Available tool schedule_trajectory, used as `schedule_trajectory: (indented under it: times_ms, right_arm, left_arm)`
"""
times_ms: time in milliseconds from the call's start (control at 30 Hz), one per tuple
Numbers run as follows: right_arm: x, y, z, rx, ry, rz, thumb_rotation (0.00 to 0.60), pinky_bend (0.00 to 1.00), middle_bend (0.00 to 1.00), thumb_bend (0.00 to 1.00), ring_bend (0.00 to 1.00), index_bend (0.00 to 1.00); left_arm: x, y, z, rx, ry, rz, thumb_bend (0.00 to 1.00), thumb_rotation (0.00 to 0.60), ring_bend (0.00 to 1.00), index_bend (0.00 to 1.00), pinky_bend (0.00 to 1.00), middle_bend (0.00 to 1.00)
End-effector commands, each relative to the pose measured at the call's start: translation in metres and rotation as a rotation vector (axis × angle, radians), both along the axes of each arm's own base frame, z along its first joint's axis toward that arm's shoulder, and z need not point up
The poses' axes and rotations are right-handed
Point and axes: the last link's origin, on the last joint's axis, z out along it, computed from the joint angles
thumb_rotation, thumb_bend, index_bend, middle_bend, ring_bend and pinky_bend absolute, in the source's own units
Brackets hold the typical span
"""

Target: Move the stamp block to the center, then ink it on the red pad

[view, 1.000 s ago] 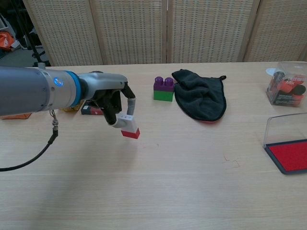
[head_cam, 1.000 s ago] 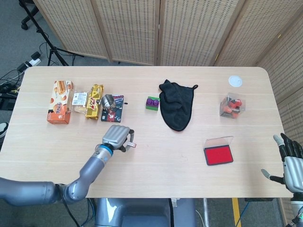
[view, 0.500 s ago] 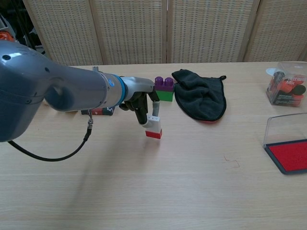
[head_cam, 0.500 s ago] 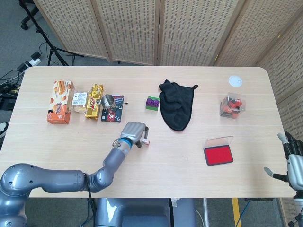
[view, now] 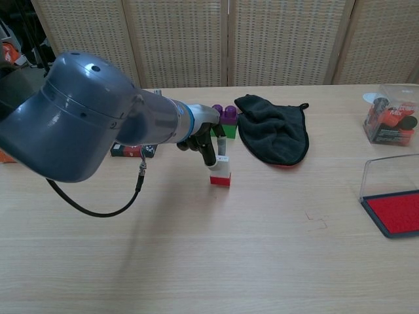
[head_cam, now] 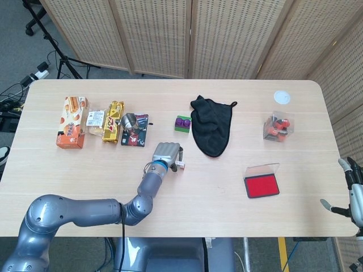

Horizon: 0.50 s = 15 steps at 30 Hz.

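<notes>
My left hand (head_cam: 166,154) (view: 204,139) holds the stamp block (view: 220,171), a small white block with a red base, near the middle of the table. In the chest view the block stands upright with its base at the tabletop; I cannot tell whether it touches. In the head view only an edge of the stamp block (head_cam: 180,165) shows beside the fingers. The red ink pad (head_cam: 261,185) (view: 395,212) lies open to the right, its clear lid raised. My right hand (head_cam: 354,195) hangs off the table's right edge, fingers spread, holding nothing.
A black cloth (head_cam: 211,124) and a purple and green brick (head_cam: 182,123) lie just behind the left hand. Snack packs (head_cam: 112,121) and an orange box (head_cam: 72,121) sit at the left. A clear box of red items (head_cam: 277,127) and a white lid (head_cam: 282,97) are at the right.
My left hand has carried the stamp block rightward toward the table's middle and lowered it to the surface. The right hand has drifted a little further off the right edge.
</notes>
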Motion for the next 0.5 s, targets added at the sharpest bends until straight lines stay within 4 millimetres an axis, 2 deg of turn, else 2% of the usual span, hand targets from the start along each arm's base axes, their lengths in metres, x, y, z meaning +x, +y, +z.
schedule_trajectory:
  times_ms: [33,267,433,500]
  right_arm:
    - [-0.0004,-0.0002,0.0001,0.002,-0.002,-0.002,0.6,0.0,0.0,0.0,0.0,0.0]
    - [-0.0017,-0.0006,0.0022,-0.004,-0.008,-0.009,0.6,0.0,0.0,0.0,0.0,0.0]
    - [-0.002,-0.0003,0.0035,-0.008,-0.01,-0.008,0.6,0.0,0.0,0.0,0.0,0.0]
    - [-0.0019,0.0,0.0039,-0.009,-0.01,-0.007,0.6,0.0,0.0,0.0,0.0,0.0]
  left_arm:
    - [-0.0001,0.0007,-0.0048,-0.004,0.014,0.016,0.33,0.6,1.0,0.6,0.93,1.0]
    - [0.0013,0.002,-0.0089,-0.007,0.014,0.026,0.32,0.6,1.0,0.59,0.93,1.0]
    - [0.0024,0.0019,-0.0106,-0.012,0.011,0.027,0.29,0.6,1.0,0.46,0.93,1.0]
    - [0.0029,0.0016,-0.0106,-0.017,0.009,0.027,0.28,0.6,1.0,0.45,0.93,1.0]
